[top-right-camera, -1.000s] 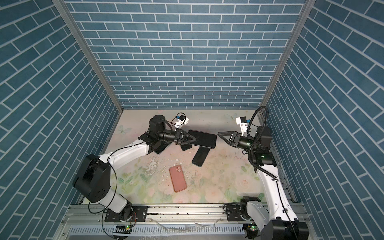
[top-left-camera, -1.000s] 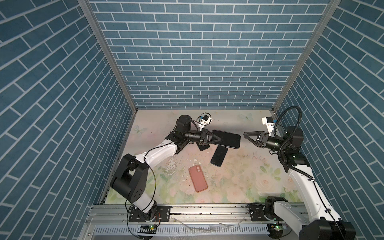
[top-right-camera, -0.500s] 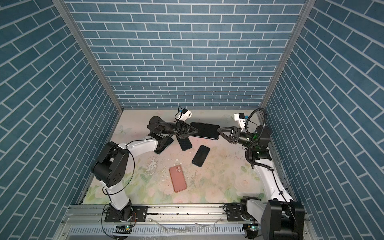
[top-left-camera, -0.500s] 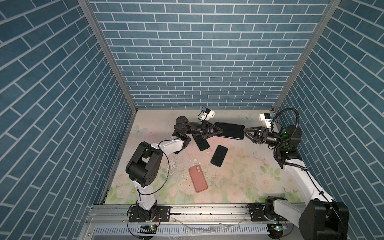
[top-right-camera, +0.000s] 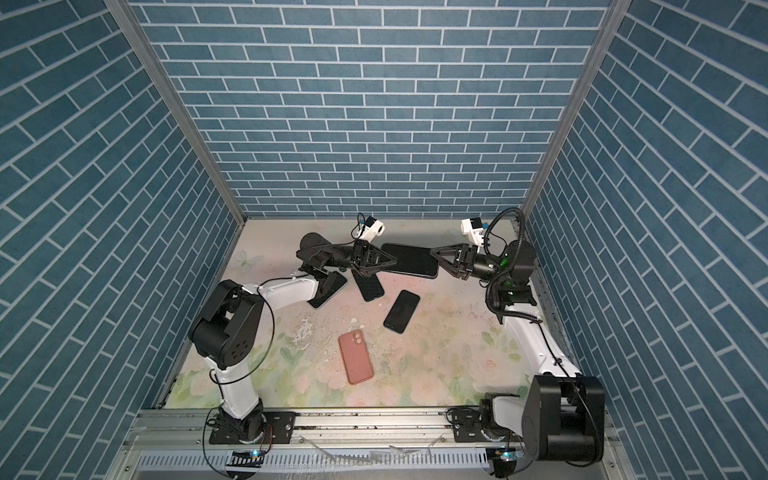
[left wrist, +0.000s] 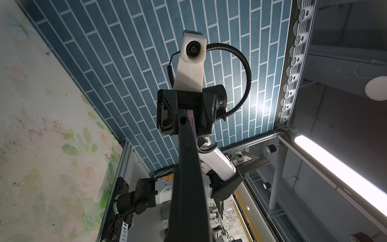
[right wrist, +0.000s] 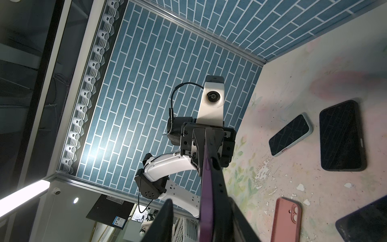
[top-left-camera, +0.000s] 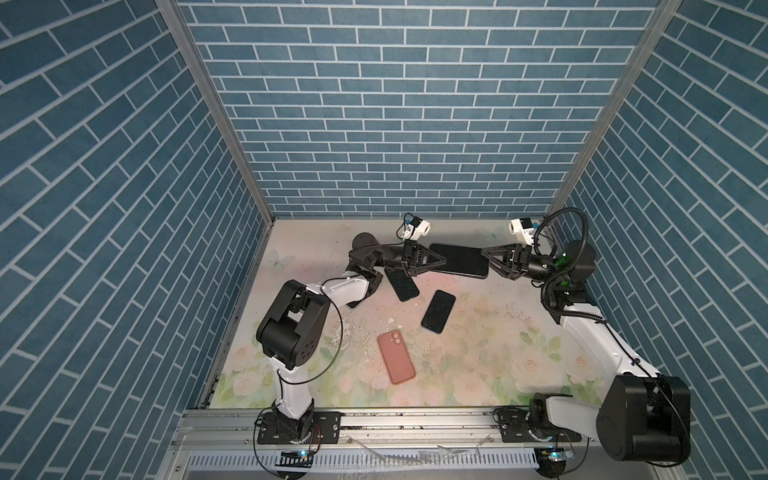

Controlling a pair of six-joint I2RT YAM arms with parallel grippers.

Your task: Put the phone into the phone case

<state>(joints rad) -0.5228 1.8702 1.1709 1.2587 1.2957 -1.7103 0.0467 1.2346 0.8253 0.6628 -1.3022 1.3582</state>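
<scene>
Left arm (top-left-camera: 345,289) and right arm (top-left-camera: 590,336): white links, black joints. Left gripper (top-left-camera: 444,262) and right gripper (top-left-camera: 485,254) show black triangular fingers, a white wrist camera (top-left-camera: 417,228) each, and a ribbed black cable (left wrist: 249,77).

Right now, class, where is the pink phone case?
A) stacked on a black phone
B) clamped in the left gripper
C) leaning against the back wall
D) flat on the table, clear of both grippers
D: in both top views the pink phone case lies flat on the table, well away from the left gripper and right gripper, which flank the large dark phone.
</scene>
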